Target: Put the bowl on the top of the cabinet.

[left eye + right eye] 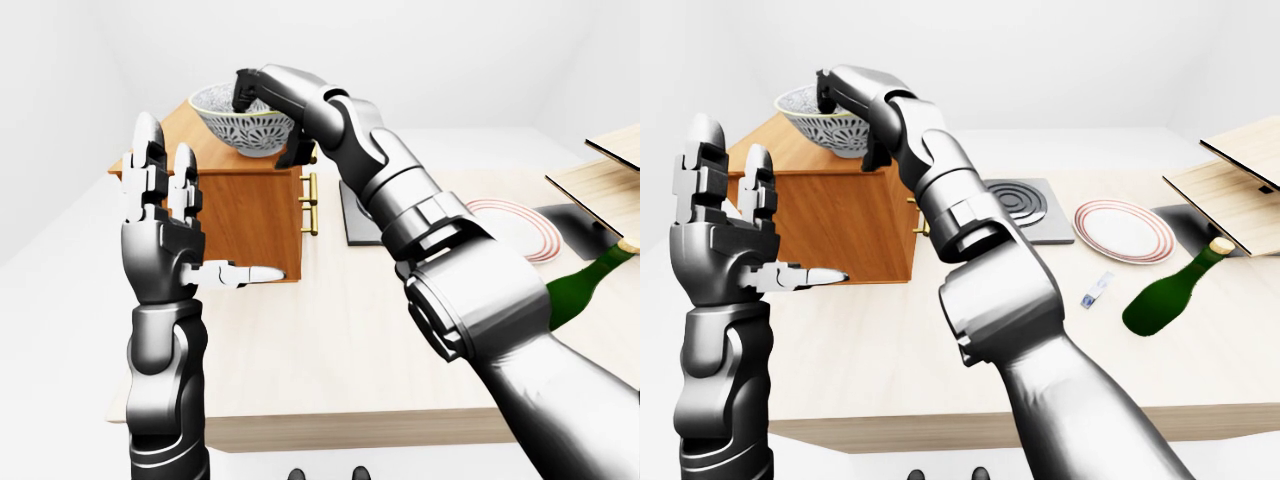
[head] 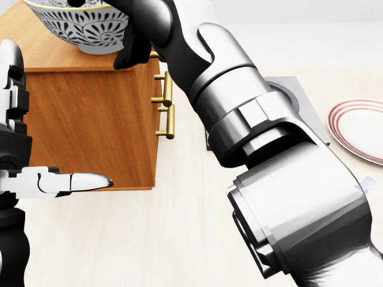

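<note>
A white bowl (image 1: 240, 128) with a dark leaf pattern is on the top of the wooden cabinet (image 1: 240, 215), near the edge above the brass handles (image 1: 310, 203). My right hand (image 1: 268, 118) is opening at the bowl's right rim, with one finger inside and the others coming away from the outer wall. I cannot tell whether the bowl's foot rests fully on the wood. In front of the cabinet's side, my left hand (image 1: 190, 215) is raised and open, fingers upright and thumb pointing right, holding nothing.
To the right of the cabinet on the pale table lie a dark stove plate (image 1: 1025, 205), a red-ringed plate (image 1: 1123, 230), a small white item (image 1: 1097, 290) and a green bottle (image 1: 1170, 295) on its side. Wooden boards (image 1: 1230, 180) stand at the far right.
</note>
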Available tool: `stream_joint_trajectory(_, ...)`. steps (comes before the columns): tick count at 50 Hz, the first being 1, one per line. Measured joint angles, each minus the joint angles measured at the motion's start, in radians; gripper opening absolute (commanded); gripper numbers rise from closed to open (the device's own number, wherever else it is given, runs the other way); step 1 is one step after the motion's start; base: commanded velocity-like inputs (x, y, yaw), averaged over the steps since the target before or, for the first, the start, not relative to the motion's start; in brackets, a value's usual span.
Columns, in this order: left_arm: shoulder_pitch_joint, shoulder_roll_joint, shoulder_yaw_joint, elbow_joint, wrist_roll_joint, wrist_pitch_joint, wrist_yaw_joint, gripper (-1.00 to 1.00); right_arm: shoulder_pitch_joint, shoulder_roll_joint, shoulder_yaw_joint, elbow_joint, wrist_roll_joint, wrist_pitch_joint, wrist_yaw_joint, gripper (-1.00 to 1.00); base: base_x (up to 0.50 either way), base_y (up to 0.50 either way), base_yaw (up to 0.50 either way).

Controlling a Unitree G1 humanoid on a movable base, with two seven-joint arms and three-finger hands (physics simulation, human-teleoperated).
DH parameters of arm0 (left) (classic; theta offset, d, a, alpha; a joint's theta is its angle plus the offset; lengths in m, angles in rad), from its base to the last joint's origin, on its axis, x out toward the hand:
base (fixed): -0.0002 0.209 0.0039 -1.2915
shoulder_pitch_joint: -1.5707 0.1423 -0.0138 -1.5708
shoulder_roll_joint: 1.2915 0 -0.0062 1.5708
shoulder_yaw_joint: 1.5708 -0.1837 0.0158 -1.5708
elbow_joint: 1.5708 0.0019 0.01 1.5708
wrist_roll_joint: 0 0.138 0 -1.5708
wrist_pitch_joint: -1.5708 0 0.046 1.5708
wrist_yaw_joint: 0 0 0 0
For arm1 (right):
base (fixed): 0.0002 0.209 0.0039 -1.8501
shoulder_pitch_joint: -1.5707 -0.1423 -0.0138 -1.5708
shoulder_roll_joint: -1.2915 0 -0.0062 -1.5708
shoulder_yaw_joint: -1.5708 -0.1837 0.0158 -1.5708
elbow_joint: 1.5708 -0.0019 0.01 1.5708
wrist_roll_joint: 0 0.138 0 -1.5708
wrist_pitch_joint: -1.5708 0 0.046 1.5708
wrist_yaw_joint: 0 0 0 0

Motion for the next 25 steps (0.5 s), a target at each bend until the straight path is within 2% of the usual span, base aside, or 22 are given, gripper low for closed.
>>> stream_joint_trajectory(4, 0.0, 0.0, 0.0, 0.0, 0.0, 0.0, 0.0, 1.0, 0.004, 0.002, 0.0, -0.002, -0.002, 0.0, 0.004, 1.0, 0.0, 0.0, 0.0)
stream_joint_trajectory(25, -0.002, -0.002, -0.004, -0.007, 0.002, 0.0, 0.005, 1.0, -0.027, -0.034, -0.02, -0.045, 0.045, 0.0, 0.059, 1.0, 0.0, 0.0, 0.0)
